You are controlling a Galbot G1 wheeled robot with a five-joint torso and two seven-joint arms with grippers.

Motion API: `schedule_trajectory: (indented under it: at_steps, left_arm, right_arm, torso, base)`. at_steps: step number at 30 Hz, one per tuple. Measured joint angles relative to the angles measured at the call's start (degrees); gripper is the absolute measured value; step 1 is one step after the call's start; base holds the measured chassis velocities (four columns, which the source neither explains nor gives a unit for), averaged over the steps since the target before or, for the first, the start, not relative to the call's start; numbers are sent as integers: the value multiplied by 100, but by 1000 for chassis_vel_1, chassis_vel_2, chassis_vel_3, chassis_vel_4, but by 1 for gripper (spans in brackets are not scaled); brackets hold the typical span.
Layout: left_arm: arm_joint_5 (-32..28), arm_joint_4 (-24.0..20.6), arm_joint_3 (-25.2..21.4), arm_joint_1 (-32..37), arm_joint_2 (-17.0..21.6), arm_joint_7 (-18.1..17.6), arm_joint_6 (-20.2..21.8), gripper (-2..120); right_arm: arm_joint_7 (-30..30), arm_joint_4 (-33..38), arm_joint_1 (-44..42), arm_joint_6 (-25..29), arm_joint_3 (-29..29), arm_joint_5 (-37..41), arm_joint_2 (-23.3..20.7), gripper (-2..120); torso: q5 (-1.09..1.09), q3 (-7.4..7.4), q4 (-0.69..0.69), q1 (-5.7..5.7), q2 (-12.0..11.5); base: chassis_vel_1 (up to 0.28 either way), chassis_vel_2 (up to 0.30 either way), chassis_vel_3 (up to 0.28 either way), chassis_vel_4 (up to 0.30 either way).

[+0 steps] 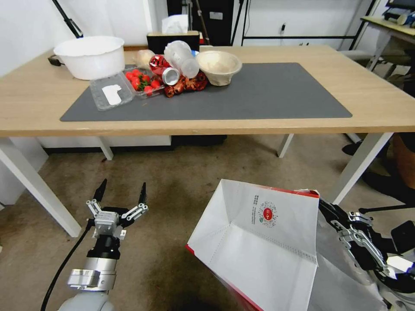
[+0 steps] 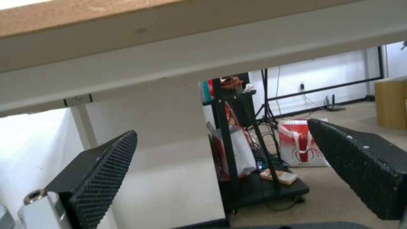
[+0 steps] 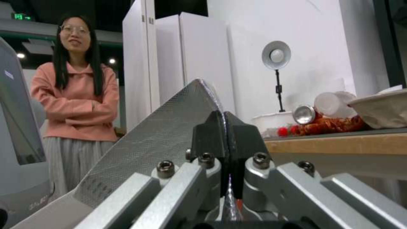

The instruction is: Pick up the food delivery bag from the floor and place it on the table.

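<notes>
We are looking across a light-wood table (image 1: 302, 125) with white legs, a dark grey mat (image 1: 268, 93) lying on it, stained brown carpet (image 1: 181, 181) spreading beneath. A white bowl (image 1: 91, 56), strawberries (image 1: 142, 81), a can (image 1: 170, 76) and a pale bowl (image 1: 219, 65) are sitting well beyond the fingers. The bag (image 1: 259, 246) is hanging tilted below the table edge: white panels, red side trim, round red logo, silver foil lining. Our right gripper (image 3: 224, 149) is pinching its foil rim, fingers clenched on it. Our left gripper (image 1: 122, 194) is hovering over carpet, fingers spread apart, holding nothing.
</notes>
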Motion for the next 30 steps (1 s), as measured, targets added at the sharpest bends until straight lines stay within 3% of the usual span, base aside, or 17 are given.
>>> schedule_trajectory:
  at_steps: [30]
  left_arm:
    - [-33,-73,-42,13,-4,-11,56,100]
  right_arm:
    - [-22,90,19,-16,86,44,24,0]
  torso:
    - [0,456,0,226,682]
  base:
    - [0,0,0,0]
